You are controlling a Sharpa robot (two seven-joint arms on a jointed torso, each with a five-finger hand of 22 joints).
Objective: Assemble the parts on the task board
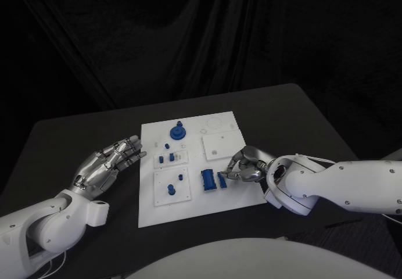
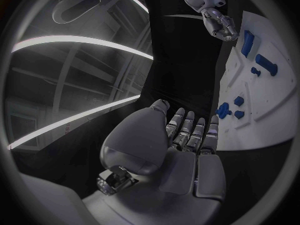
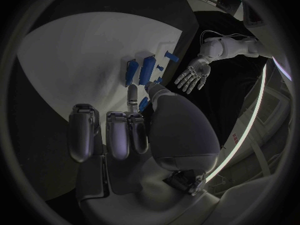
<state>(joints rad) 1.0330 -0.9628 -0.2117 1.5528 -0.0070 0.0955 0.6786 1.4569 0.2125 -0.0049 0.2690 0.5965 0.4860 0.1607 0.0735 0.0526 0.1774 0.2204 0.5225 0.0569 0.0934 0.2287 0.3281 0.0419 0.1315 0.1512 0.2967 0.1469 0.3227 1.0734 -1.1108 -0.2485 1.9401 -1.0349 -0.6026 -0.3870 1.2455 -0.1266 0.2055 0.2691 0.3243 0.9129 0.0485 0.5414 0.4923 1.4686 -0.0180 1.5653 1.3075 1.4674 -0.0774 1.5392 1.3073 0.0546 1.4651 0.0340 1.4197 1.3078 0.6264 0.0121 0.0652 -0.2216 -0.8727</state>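
Observation:
The white task board (image 1: 225, 200) lies mid-table. On it are a round blue part (image 1: 178, 132), small blue pegs (image 1: 167, 157) and two oblong blue blocks (image 1: 208, 179) side by side. My right hand (image 1: 244, 165) rests over the board's right side, its fingers curled, fingertips at the end of the right-hand block (image 1: 222, 181). In the right wrist view a small blue piece (image 3: 144, 104) shows between the thumb and one outstretched finger (image 3: 132, 94), lying on the board beyond them. My left hand (image 1: 109, 163) hovers left of the board, flat, with fingers spread and nothing in it.
Raised white sub-plates (image 1: 223, 145) sit on the board, some holding pegs (image 1: 170, 189). Black tabletop (image 1: 75, 139) surrounds the board, and a dark curtain hangs behind. The left wrist view shows the board's edge (image 2: 262, 130) beyond my open left hand (image 2: 181, 140).

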